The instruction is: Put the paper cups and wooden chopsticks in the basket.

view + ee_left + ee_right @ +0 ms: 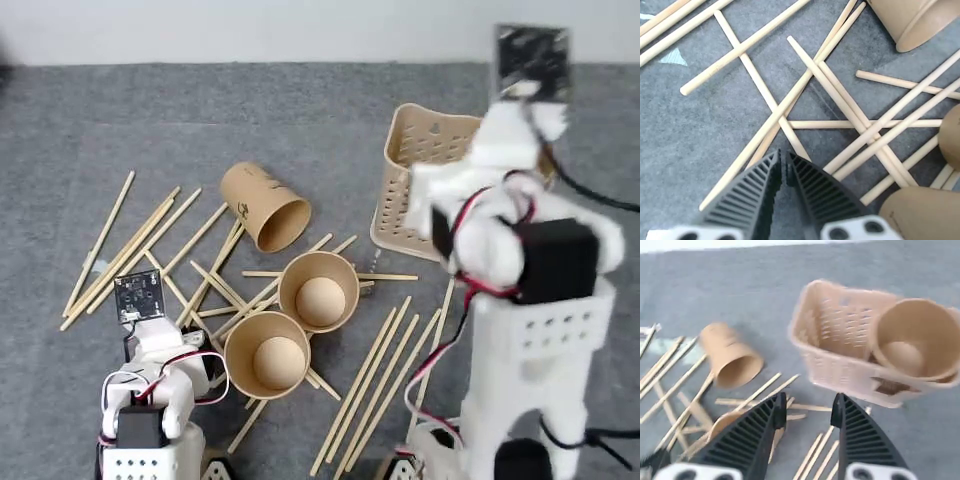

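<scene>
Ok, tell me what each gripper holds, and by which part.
Nothing. The left gripper is shut, empty, above the chopsticks; the right gripper is open, empty.

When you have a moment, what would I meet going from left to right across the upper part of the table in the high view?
Loose chopsticks → tipped-over paper cup → basket

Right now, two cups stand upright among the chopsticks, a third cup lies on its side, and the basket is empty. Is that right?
Not quite. The basket is not empty: the right wrist view shows a cup in it. The rest holds: two cups stand upright among the chopsticks, and a third cup lies on its side.
</scene>
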You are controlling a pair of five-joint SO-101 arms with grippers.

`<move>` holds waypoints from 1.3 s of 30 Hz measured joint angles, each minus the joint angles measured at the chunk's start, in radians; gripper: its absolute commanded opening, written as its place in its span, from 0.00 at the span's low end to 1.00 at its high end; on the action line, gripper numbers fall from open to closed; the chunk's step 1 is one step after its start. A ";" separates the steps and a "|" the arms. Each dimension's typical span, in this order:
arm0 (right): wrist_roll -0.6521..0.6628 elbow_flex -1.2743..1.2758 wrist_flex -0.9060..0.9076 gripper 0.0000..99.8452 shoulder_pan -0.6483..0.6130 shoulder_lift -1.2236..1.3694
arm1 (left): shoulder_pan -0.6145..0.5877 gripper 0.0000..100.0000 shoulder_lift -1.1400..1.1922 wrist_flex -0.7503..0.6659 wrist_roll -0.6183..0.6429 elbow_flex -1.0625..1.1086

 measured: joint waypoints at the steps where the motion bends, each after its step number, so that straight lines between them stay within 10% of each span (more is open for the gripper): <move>1: 0.000 0.038 0.000 0.16 -0.038 -0.011 | 0.000 0.02 0.000 0.000 0.000 0.000; 10: 0.000 0.384 0.000 0.16 -0.272 -0.028 | 0.000 0.02 0.000 0.000 0.000 0.000; 39: 0.000 0.887 -0.416 0.01 -0.288 -0.029 | 0.000 0.02 0.000 0.000 0.000 0.000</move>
